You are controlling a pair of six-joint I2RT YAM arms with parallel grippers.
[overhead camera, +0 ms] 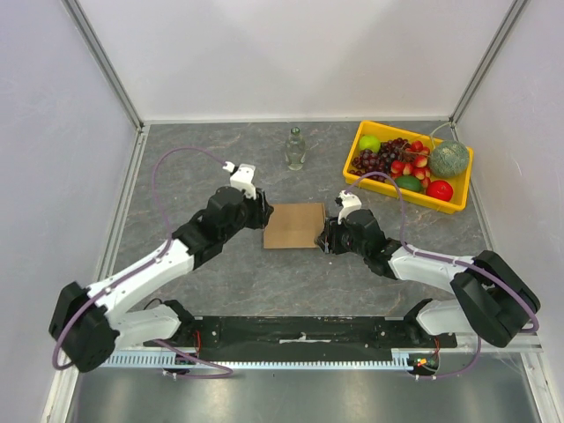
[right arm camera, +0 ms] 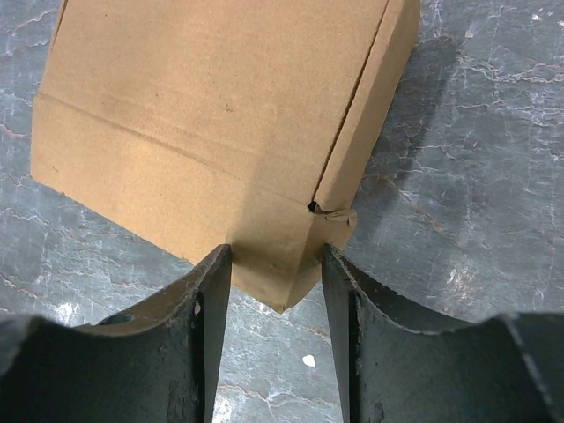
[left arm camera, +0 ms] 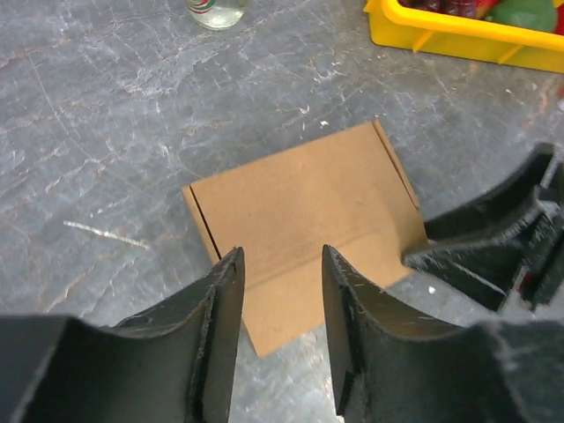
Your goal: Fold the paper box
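1. Position: the paper box lies flat on the grey table, midway between the two arms. It is a shallow brown carton, top panel up, with its side walls folded down.
2. Left gripper: it hovers well above the paper box. Its two fingers stand apart, and a corner of the carton shows in the gap between them. The pads are clear of the cardboard, so the gripper holds nothing.
3. Right gripper: it sits at the near-right corner. Its jaws are apart, one on each side of that corner, with the fingertips meeting the carton walls in the wrist view. A small tear shows at the corner seam. Whether it grasps the carton cannot be told.
4. Surroundings: a yellow tray of fruit stands at the far right, well apart from the carton. A clear bottle stands upright behind the carton.
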